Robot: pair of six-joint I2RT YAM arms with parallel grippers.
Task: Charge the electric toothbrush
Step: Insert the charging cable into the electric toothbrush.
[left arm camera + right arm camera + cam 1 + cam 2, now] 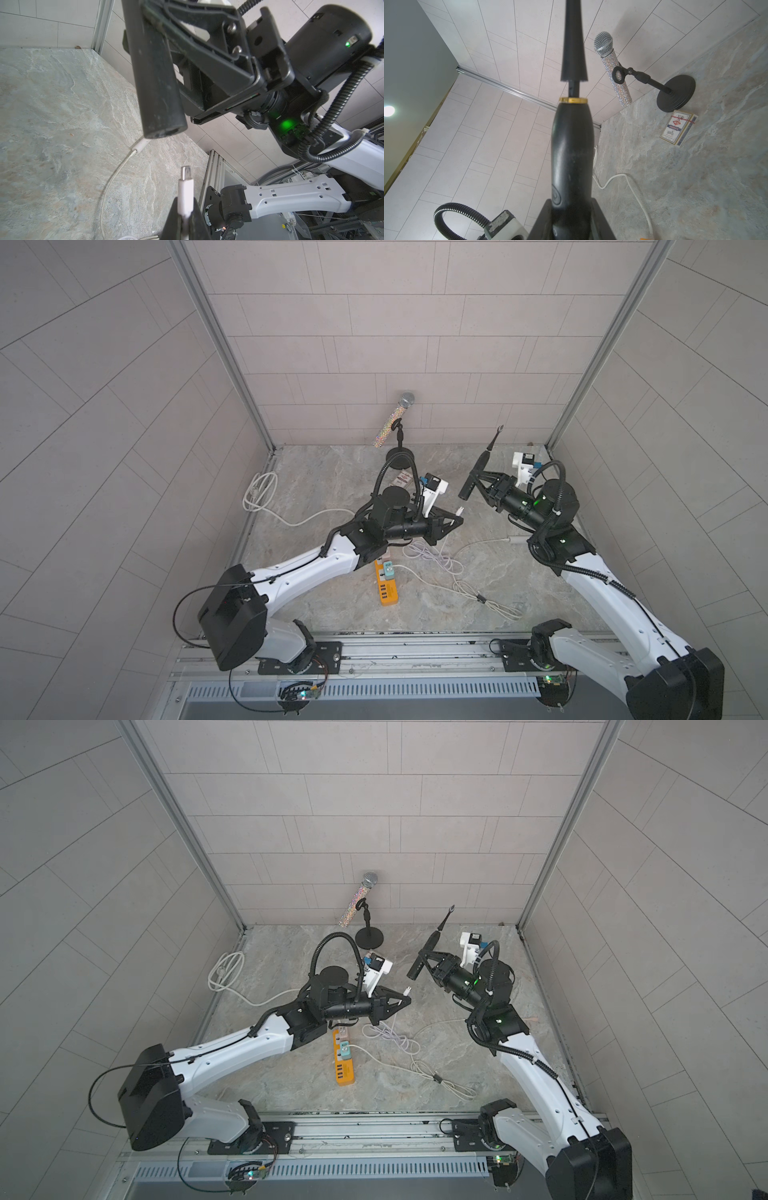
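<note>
Orange pwr strip (386, 587), white cables (432, 558), glitter mic (395, 420), card pack (678, 128)

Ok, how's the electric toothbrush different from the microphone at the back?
The toothbrush is plain black with a gold ring; the microphone is glittery silver with a mesh head. The toothbrush is held in the air by the right claw; the microphone is clipped in a black stand. The toothbrush narrows to a thin neck; the microphone ends in a round ball. Both are slim sticks, tilted, heads toward the back wall.
</note>
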